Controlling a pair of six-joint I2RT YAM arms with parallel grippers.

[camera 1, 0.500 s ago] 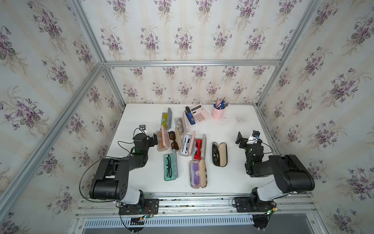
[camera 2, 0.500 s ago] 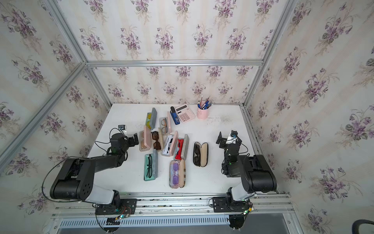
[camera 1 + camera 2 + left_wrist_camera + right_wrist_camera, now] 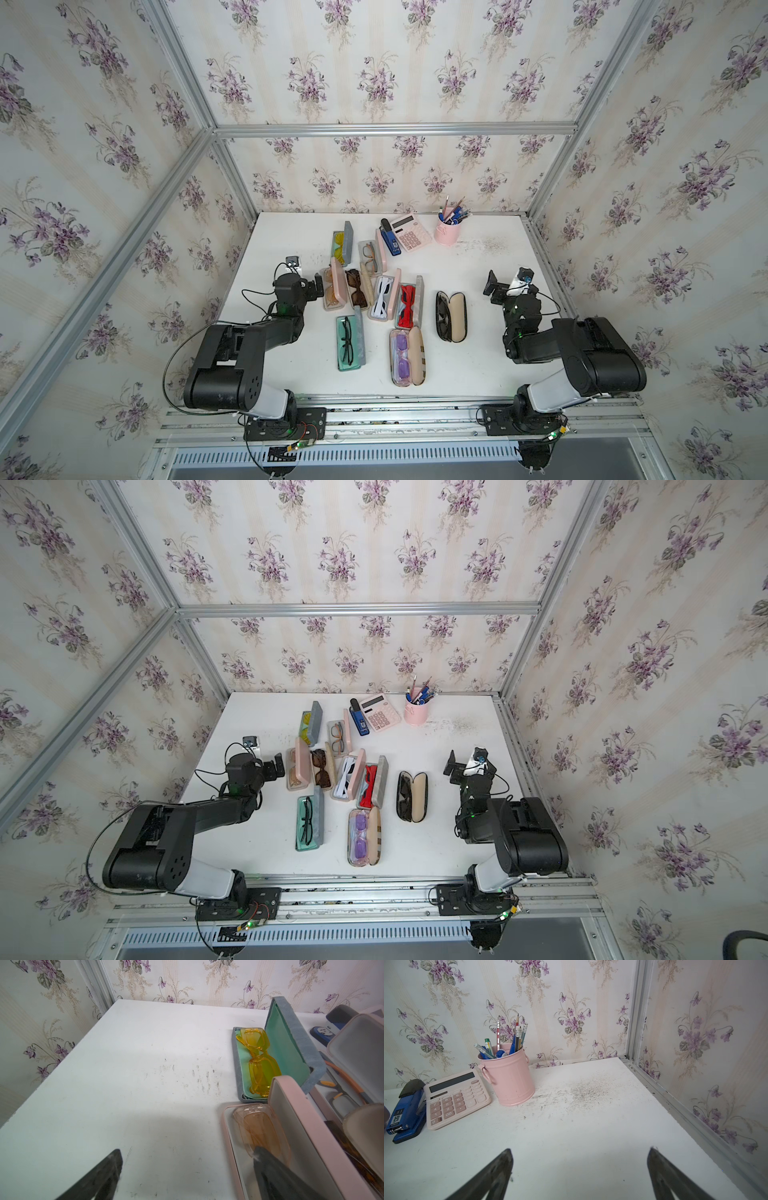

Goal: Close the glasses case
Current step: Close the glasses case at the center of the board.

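Two robot hands are in view, both wide open and holding nothing. The left hand (image 3: 187, 1150) hovers low at the edge of a pink case (image 3: 301, 1126), which I take to be the one to close. One finger (image 3: 274, 1169) hangs over its open tray, just above the amber glasses (image 3: 257, 1126) lying inside. The other is over bare white surface (image 3: 124, 1084). The case's lid stands nearly upright on the far side of the tray from the hand.

Just beyond it lies a grey case (image 3: 291, 1043) with yellow glasses (image 3: 259, 1064), and a case of brown glasses (image 3: 357, 286) sits just beside the lid, within a cluster of several open cases. The right hand (image 3: 579, 1149) waits well apart, facing a pink cup of pens (image 3: 510, 1080).

The risks look plain. A finger dropping here could snag the amber glasses. A push from this side would shove the lid wider or slide the unbraced case into its neighbours.
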